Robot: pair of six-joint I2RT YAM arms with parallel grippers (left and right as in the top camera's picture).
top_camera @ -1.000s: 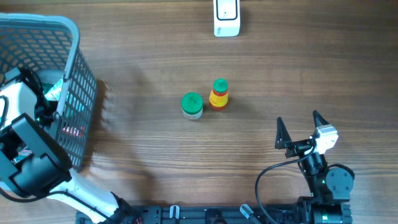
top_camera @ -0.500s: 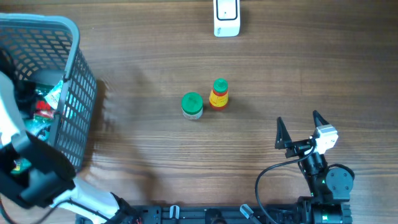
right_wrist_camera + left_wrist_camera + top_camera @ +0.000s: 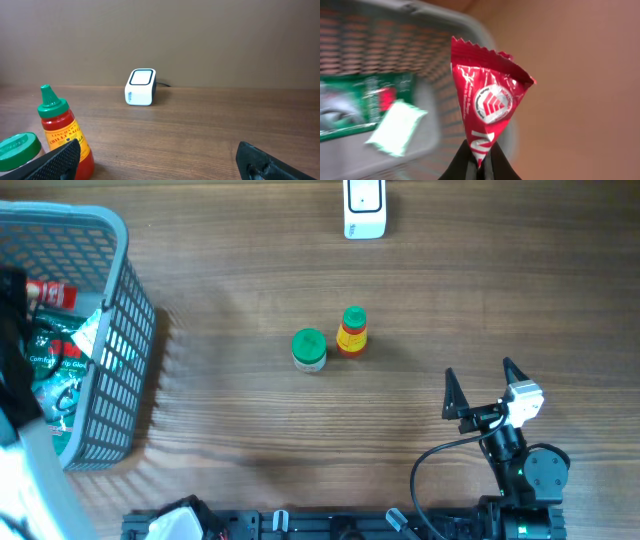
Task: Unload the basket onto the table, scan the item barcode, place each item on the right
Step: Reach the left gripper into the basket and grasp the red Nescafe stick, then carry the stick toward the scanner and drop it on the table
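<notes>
In the left wrist view my left gripper [image 3: 480, 162] is shut on the bottom corner of a red snack packet [image 3: 487, 102], which it holds up above the grey mesh basket [image 3: 420, 11]. From overhead the red packet [image 3: 50, 292] shows over the basket [image 3: 125, 330] at the far left, beside the blurred left arm. No barcode is visible on the packet. The white scanner [image 3: 364, 208] stands at the table's far edge and also appears as the scanner [image 3: 140, 94] ahead of the right wrist camera. My right gripper [image 3: 483, 392] rests open at the front right, holding nothing.
A green packet [image 3: 365, 100] and a pale mint packet [image 3: 397, 127] lie inside the basket. Mid-table stand a green-lidded jar [image 3: 309, 349] and a chilli sauce bottle [image 3: 351, 332], side by side. That sauce bottle [image 3: 60, 132] sits well to the left of my right gripper.
The left arm has risen out of the basket toward the left edge of the overhead view, bringing the red packet up with it. The right arm has not moved.
</notes>
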